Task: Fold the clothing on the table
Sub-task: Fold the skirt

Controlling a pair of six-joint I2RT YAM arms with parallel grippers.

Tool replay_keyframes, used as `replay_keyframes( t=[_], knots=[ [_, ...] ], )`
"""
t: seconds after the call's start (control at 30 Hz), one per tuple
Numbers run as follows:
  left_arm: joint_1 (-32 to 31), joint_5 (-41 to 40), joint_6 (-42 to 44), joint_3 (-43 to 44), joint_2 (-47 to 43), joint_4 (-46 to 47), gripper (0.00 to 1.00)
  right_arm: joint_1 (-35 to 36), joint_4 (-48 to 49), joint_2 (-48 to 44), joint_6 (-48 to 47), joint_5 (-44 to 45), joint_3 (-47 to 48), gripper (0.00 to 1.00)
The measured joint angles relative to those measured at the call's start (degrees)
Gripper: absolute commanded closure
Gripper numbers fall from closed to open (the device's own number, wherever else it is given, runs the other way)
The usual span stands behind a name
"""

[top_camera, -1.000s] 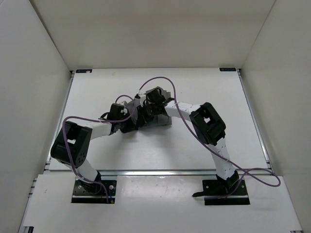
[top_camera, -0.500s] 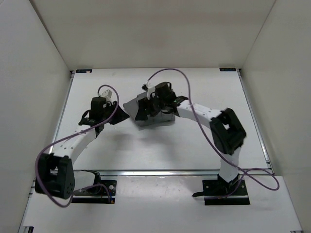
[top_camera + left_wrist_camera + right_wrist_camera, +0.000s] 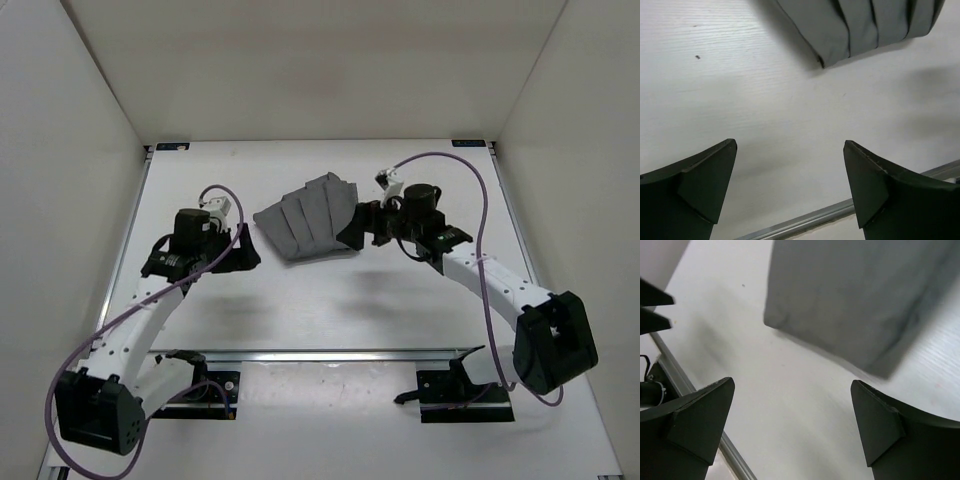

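Observation:
The clothing (image 3: pixel 308 218) is a grey pleated skirt lying folded into a compact fan shape on the white table (image 3: pixel 400 290), near its middle. My left gripper (image 3: pixel 243 250) hovers just left of the skirt, open and empty. In the left wrist view the left gripper (image 3: pixel 790 172) frames bare table, with the skirt's folded edge (image 3: pixel 865 25) beyond it. My right gripper (image 3: pixel 352 230) sits at the skirt's right edge, open, nothing between its fingers. The right wrist view has the right gripper (image 3: pixel 792 412) over bare table, below the skirt (image 3: pixel 855 295).
A silver rail (image 3: pixel 330 354) runs along the table's near edge, also seen as the rail (image 3: pixel 815 220) under the left gripper. White walls enclose the table on three sides. Purple cables loop from both arms above the surface.
Both grippers opened and let go of the skirt. The left arm drew back to the left, the right arm to the right. The skirt now lies uncovered and folded.

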Motion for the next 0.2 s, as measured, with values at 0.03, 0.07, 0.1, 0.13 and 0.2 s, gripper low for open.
replay_keyframes(
  t=[0.03, 0.07, 0.1, 0.13, 0.2],
  knots=[
    [-0.1, -1.0, 0.8, -0.4, -1.2, -1.1, 0.02, -0.9, -1.1, -0.4, -0.1, 0.1, -0.9, 0.0],
    [-0.2, -1.9, 1.6, -1.1, -2.8, -2.3, 0.01, -1.7, -2.0, -0.7, -0.2, 0.1, -1.6, 0.01],
    [-0.6, -2.7, 2.4, -2.0, -4.6, -3.2, 0.02, -2.4, -2.3, -1.1, -0.2, 0.1, -2.0, 0.01],
    [-1.1, -3.2, 2.9, -2.7, -6.4, -4.1, 0.02, -3.2, -2.4, -1.6, -0.2, 0.1, -2.1, 0.01],
    [-2.2, -4.2, 3.6, -3.3, -9.2, -5.6, 0.01, -4.0, -1.9, -2.7, -0.1, -0.1, -2.3, 0.01]
  ],
)
